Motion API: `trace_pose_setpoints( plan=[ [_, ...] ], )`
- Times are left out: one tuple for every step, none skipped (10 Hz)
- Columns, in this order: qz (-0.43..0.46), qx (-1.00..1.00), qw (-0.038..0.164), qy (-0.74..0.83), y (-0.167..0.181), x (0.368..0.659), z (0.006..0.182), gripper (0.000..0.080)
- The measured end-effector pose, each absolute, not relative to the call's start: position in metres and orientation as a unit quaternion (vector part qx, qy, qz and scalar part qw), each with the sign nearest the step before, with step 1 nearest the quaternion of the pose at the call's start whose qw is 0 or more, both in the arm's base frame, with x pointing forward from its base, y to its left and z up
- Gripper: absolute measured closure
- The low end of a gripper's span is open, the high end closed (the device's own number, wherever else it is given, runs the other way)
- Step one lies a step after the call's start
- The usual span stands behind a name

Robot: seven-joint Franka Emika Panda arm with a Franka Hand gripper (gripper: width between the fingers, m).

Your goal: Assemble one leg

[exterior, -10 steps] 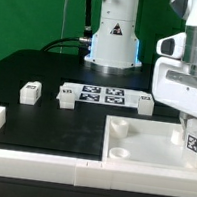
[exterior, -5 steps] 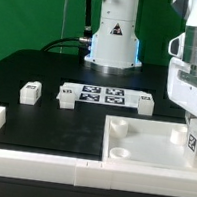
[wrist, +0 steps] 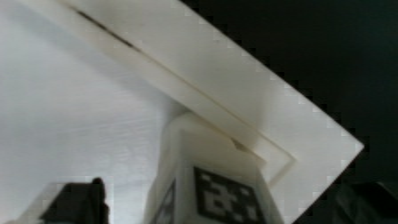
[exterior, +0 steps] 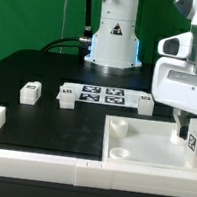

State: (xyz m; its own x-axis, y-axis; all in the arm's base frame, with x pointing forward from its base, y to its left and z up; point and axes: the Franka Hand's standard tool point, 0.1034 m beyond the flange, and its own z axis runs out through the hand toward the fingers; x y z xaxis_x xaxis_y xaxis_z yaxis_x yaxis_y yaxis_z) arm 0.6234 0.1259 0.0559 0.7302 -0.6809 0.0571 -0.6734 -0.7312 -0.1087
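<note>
Leg [exterior: 194,139]: tagged white plastic post, standing on the panel [exterior: 141,143] at its 3 o'clock edge. Likely light, rigid, smooth; grip flat sides. Gripper [exterior: 191,132] sits around it, open.

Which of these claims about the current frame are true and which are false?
1. The hand is open around a leg on the panel. True.
2. The marker board lies on the panel. False: it lies on the black table, behind the panel.
3. A loose leg lies at the exterior view's left. True.
4. The leg between the fingers bears no tag. False: the wrist view shows a black-and-white tag on it.
</note>
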Motion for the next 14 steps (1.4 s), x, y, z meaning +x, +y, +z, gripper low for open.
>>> trace_pose_setpoints(
  plan=[
    [-0.049,-0.951,0.037,0.304,0.124,0.624,0.056,0.0152],
    [-0.049,-0.965,0.033,0.256,0.123,0.624,0.056,0.015],
    [-0.053,-0.981,0.023,0.185,0.123,0.624,0.056,0.015],
    [-0.054,-0.991,0.016,0.124,0.122,0.624,0.056,0.015],
    [-0.051,-0.996,0.012,0.072,0.12,0.624,0.056,0.015],
    [-0.051,-0.999,0.005,0.01,0.117,0.624,0.056,0.015],
    [-0.051,-0.998,-0.001,-0.036,0.115,0.625,0.056,0.015],
    [-0.053,-0.998,-0.001,-0.035,0.114,0.625,0.056,0.015],
    [-0.052,-0.998,-0.001,-0.034,0.114,0.625,0.056,0.0248],
    [-0.052,-0.998,-0.001,-0.034,0.114,0.625,0.056,0.0383],
    [-0.052,-0.998,-0.001,-0.034,0.114,0.625,0.056,0.0383],
    [-0.052,-0.998,0.0,-0.026,0.114,0.625,0.056,0.053],
    [-0.052,-0.999,0.0,-0.008,0.114,0.625,0.056,0.053],
    [-0.052,-0.999,0.0,-0.009,0.114,0.625,0.056,0.053]
  ],
)
